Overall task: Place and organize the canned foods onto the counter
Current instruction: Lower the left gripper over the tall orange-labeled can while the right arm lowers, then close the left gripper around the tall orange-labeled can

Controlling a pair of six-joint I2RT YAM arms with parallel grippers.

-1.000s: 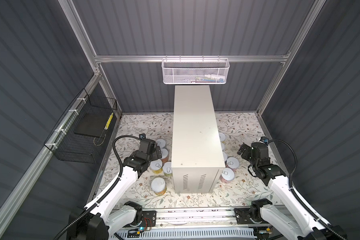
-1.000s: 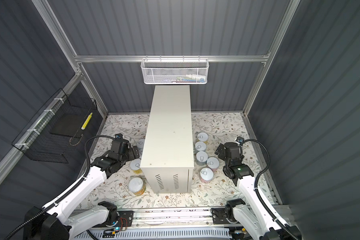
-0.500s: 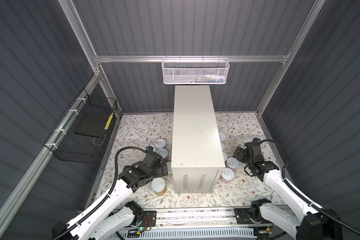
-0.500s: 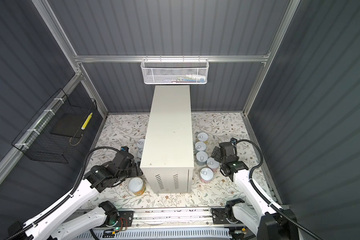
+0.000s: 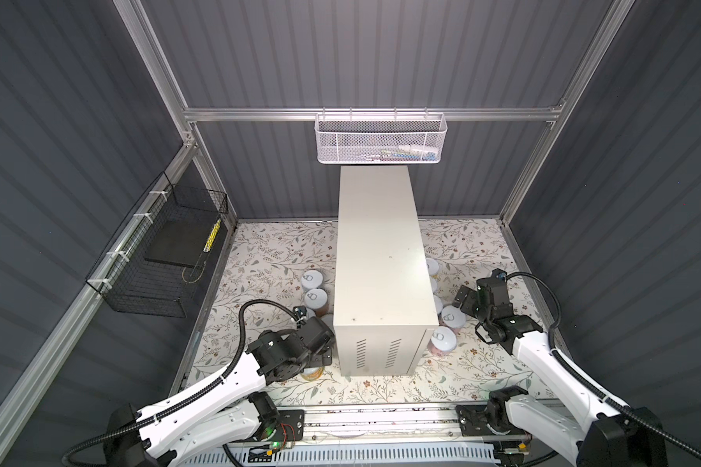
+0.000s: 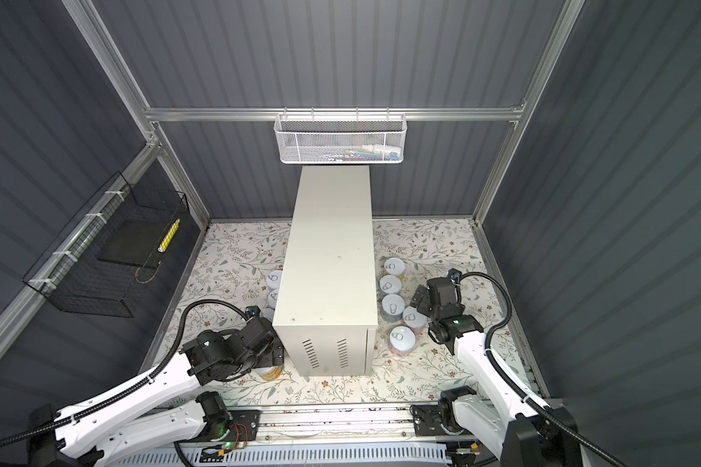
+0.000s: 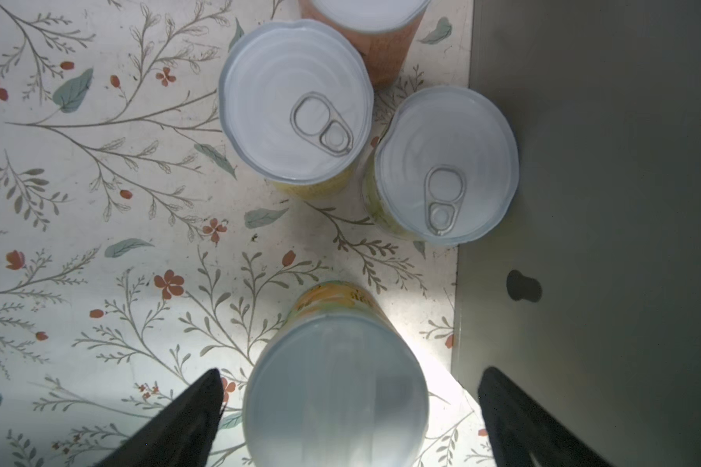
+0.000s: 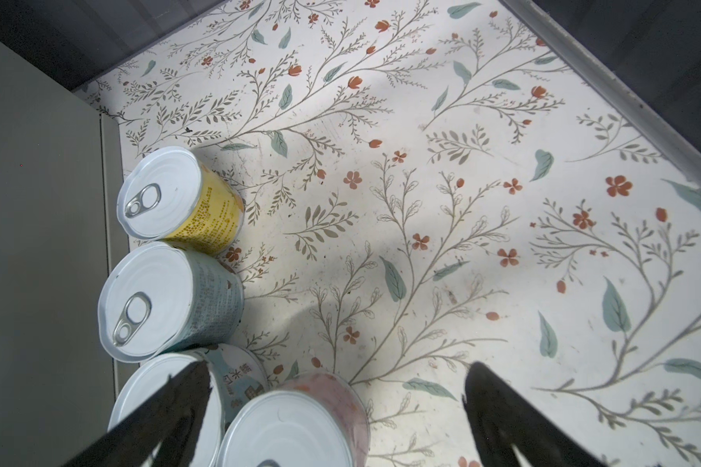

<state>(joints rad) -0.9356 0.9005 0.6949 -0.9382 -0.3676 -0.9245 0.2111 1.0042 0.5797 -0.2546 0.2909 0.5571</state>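
Note:
The counter [image 5: 381, 258] [image 6: 328, 250] is a tall cream box in the middle of both top views. Several cans stand on the floral floor along both its long sides. My left gripper [image 5: 319, 361] [image 7: 351, 376] is open, low by the counter's front left corner. An orange-yellow can [image 7: 336, 388] [image 6: 270, 371] sits between its fingers, with gaps on both sides. My right gripper [image 6: 419, 301] [image 8: 338, 368] is open over the right row. A pink can [image 8: 296, 424] [image 6: 414, 318] lies between its fingers, and one finger [image 8: 179, 404] hangs above a pale blue can [image 8: 235, 376].
A white mesh basket [image 5: 381, 141] hangs on the back wall above the counter's far end. A black wire basket [image 5: 158, 263] is fixed to the left wall. Two yellow-labelled cans [image 7: 296, 101] [image 7: 446, 165] stand beyond the left gripper. An aluminium rail [image 5: 381, 420] runs along the front.
The left gripper has moved toward the front and come down around the orange-yellow can. The right gripper has shifted slightly inward toward the right row of cans.

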